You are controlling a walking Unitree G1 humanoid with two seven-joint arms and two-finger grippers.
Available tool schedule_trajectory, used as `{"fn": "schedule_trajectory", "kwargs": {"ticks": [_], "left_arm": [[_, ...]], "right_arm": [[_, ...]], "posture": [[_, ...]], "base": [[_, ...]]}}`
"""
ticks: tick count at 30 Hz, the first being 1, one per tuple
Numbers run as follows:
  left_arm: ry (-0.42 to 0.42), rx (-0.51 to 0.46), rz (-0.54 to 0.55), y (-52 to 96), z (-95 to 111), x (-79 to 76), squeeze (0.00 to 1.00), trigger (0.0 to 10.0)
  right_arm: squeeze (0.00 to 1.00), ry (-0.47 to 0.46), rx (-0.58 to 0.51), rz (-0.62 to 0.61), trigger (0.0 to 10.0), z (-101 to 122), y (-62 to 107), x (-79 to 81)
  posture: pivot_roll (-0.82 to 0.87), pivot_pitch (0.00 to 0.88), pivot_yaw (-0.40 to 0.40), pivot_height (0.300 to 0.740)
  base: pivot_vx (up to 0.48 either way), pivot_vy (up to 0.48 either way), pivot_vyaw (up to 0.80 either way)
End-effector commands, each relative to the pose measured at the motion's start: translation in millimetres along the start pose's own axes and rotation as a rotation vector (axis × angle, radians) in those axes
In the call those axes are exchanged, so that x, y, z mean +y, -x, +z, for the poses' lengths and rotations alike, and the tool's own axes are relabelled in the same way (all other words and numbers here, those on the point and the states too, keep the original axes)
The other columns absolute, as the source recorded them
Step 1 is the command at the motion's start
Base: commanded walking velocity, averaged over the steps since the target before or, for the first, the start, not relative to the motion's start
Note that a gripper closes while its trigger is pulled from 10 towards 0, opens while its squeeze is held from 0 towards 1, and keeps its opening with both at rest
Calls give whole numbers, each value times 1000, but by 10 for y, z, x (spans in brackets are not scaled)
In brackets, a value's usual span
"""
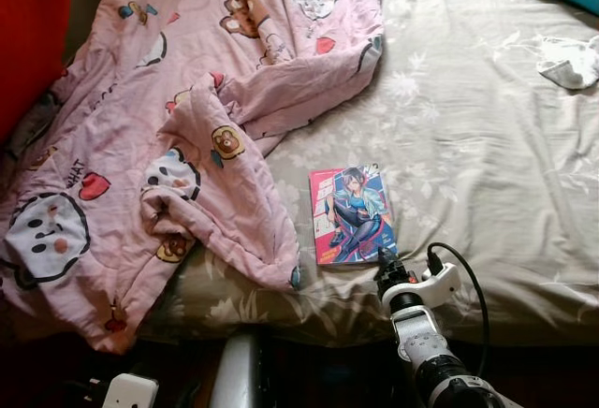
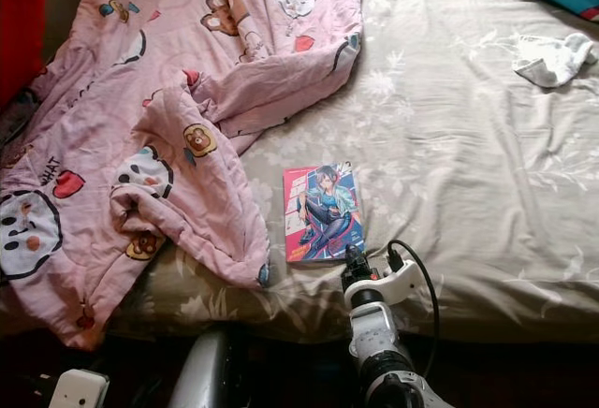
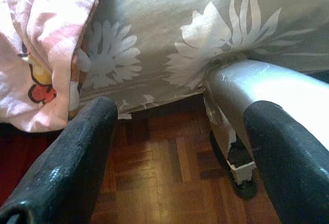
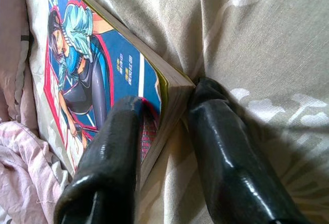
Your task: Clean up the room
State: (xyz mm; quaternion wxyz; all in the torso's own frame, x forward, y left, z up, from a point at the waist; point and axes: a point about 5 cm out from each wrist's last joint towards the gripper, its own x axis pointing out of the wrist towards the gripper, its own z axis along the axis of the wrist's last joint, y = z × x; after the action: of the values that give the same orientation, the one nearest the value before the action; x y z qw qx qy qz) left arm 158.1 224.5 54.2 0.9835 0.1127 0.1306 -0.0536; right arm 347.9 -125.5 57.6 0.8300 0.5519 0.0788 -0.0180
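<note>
Right gripper [image 4: 169, 126] fingers clamped across the corner of the glossy comic-cover paperback book [image 1: 353, 213]; left gripper [image 3: 180, 152] fingers spread, over parquet floor [image 3: 164, 183].

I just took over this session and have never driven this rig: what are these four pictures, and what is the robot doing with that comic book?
The two wide pictures come from the robot's head, looking down at a bed with a flowered beige sheet. On it lie a crumpled pink cartoon quilt, a comic book near the front edge, and a white cloth at the far right.

The silver arm reaching in from below is the robot's right arm. Its right gripper, two long black fingers, is seen from the camera on that wrist: one finger lies on the book's cover and the other against its page edge at a corner. The book still lies flat on the sheet.

The last picture is from the left wrist. The left gripper hangs open, low beside the bed, above a wooden floor.
</note>
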Motion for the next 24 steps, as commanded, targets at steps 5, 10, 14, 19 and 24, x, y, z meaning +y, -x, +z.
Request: {"fn": "schedule_trajectory", "kwargs": {"ticks": [5,10,14,19,24], "left_arm": [[-7,60,4,84,-98,3,0,10000],[-9,61,6,27,-109,12,0,10000],[-7,53,7,-61,-110,11,0,10000],[-4,44,7,-198,-123,5,0,10000],[4,26,7,-395,-110,-16,0,10000]], "right_arm": [[0,-27,51,-38,0,-159,73,-102],[0,-14,54,-29,0,-168,75,-97],[0,55,56,-5,0,-175,80,-84],[0,150,37,53,0,-131,81,-53],[0,271,-4,141,0,-48,83,12]], "posture": [[312,487,139,585],[301,467,134,585],[281,442,127,585],[246,409,111,585],[193,359,88,585]], "base": [[0,0,0],[0,0,0],[0,0,0],[0,0,0],[0,0,0]]}}
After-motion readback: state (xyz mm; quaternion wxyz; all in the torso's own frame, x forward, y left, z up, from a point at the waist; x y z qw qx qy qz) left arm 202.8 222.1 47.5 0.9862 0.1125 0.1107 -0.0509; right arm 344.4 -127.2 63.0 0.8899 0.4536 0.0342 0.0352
